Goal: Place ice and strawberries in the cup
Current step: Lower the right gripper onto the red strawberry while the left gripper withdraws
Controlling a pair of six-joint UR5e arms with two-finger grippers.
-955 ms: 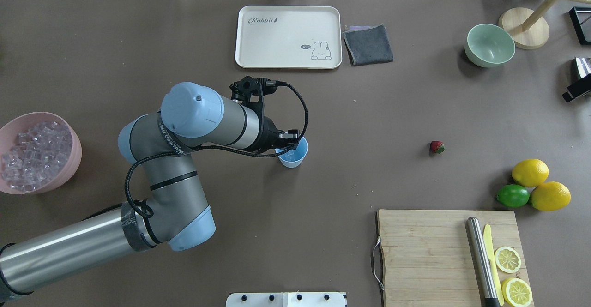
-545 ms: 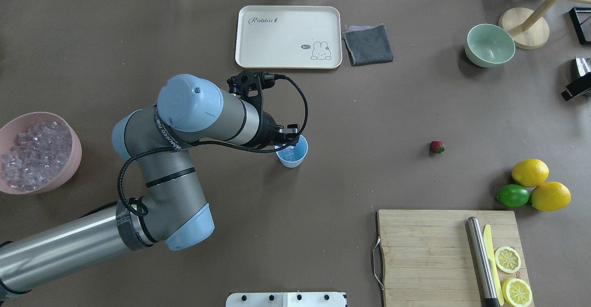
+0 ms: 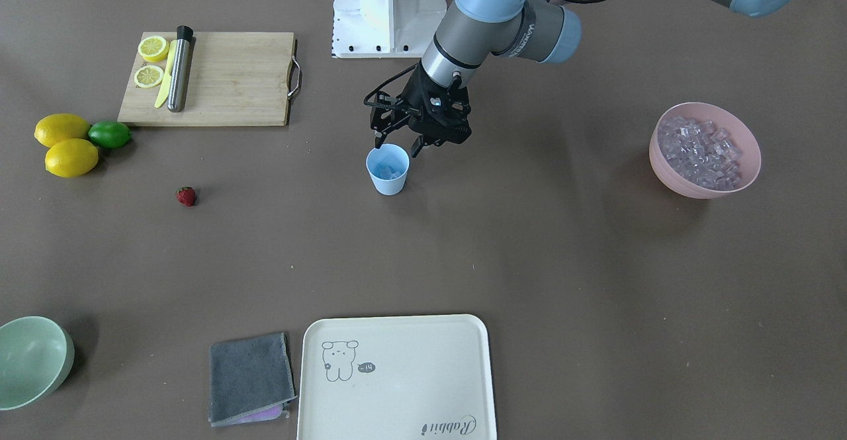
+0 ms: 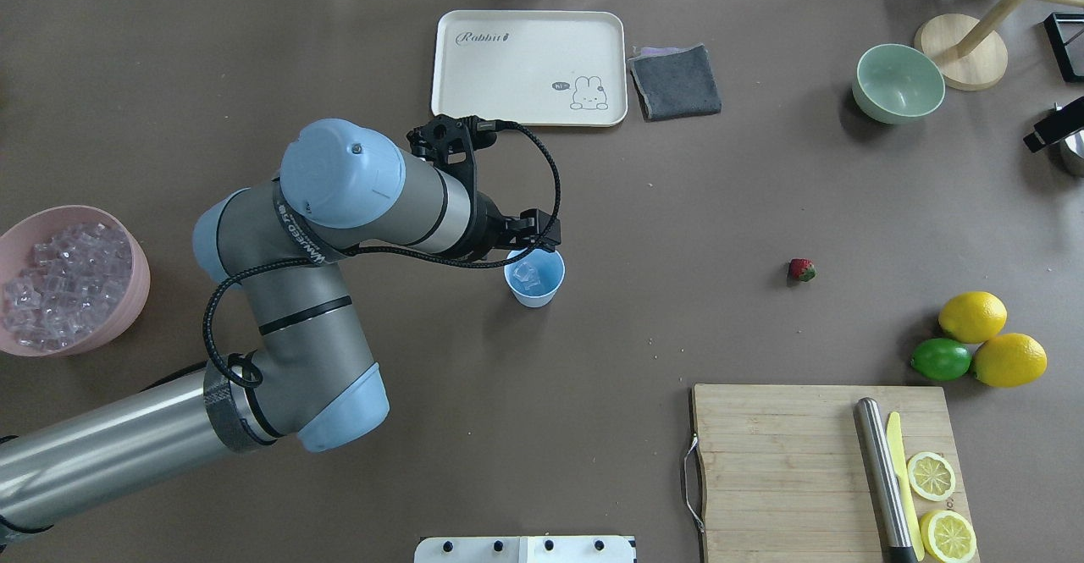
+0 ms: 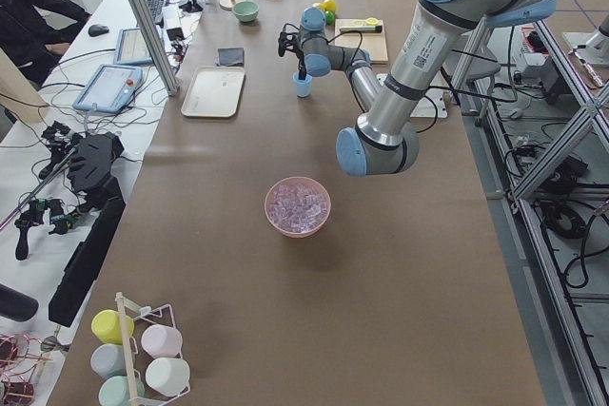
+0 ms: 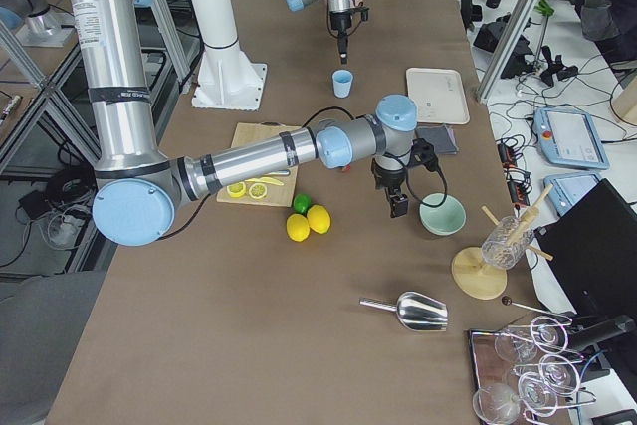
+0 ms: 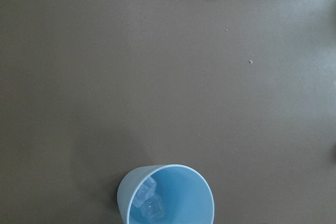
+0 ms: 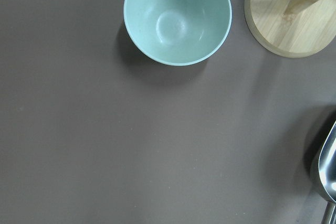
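While the left end effector (image 3: pixel 397 147) hung spread and empty just over the light-blue cup (image 3: pixel 388 179), arm bent at the elbow, ice cubes (image 4: pixel 527 273) lay inside; the strawberry (image 3: pixel 186 196) sat well apart on the surface (image 3: pixel 529 248). The right end effector's opening could not be told.

cup (image 4: pixel 535 290) — smooth plastic | ice (image 4: pixel 61 282) — glassy | chopping board (image 4: pixel 779 461) bare wood
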